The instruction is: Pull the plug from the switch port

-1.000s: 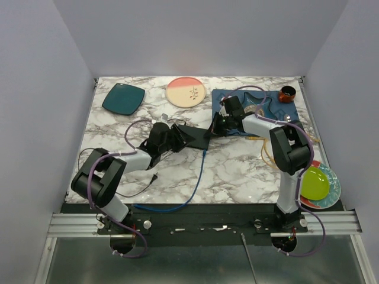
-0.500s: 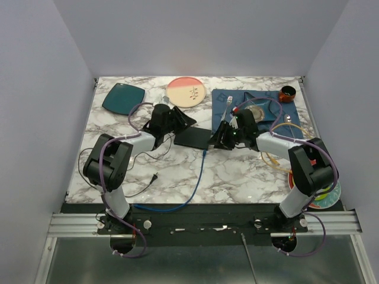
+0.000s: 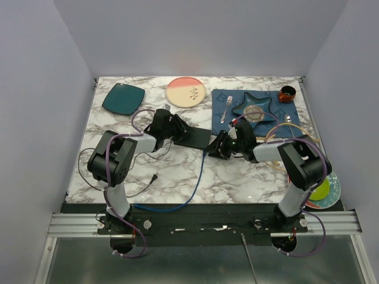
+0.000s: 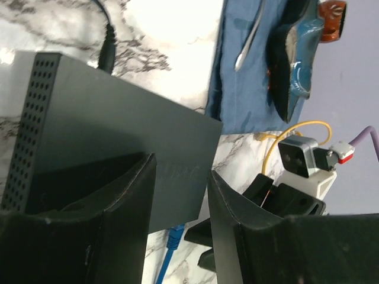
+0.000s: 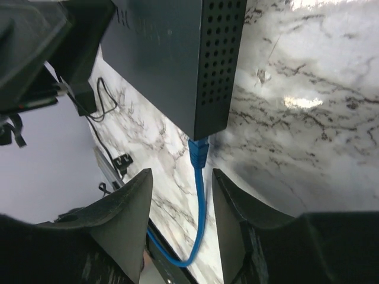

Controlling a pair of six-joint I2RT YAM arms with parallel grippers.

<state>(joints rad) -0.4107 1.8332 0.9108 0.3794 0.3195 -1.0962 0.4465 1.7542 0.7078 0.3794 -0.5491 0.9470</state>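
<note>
The switch (image 3: 196, 137) is a flat matte-black box lying at the table's middle. A blue cable (image 3: 195, 183) is plugged into its near edge by a blue plug (image 3: 204, 154). My left gripper (image 3: 178, 134) is open at the switch's left end, its fingers over the top of the switch (image 4: 118, 118). My right gripper (image 3: 218, 148) is open just right of the plug. In the right wrist view the plug (image 5: 199, 152) sits in the switch (image 5: 172, 53), just ahead of the open gripper (image 5: 180, 173). The cable (image 5: 199, 219) runs between the fingers.
A teal square plate (image 3: 123, 98) and a pink plate (image 3: 186, 92) lie at the back. A blue mat (image 3: 220, 97) holds a star dish (image 3: 256, 105), a fork (image 3: 228, 108) and a red cup (image 3: 288, 93). A yellow cable (image 3: 285, 131) and stacked plates (image 3: 323, 186) are at the right. A black cord (image 3: 148, 178) lies left.
My right gripper has swung from the blue mat forward to the plug side of the switch. My left gripper has moved from the switch's near-left side onto its left end.
</note>
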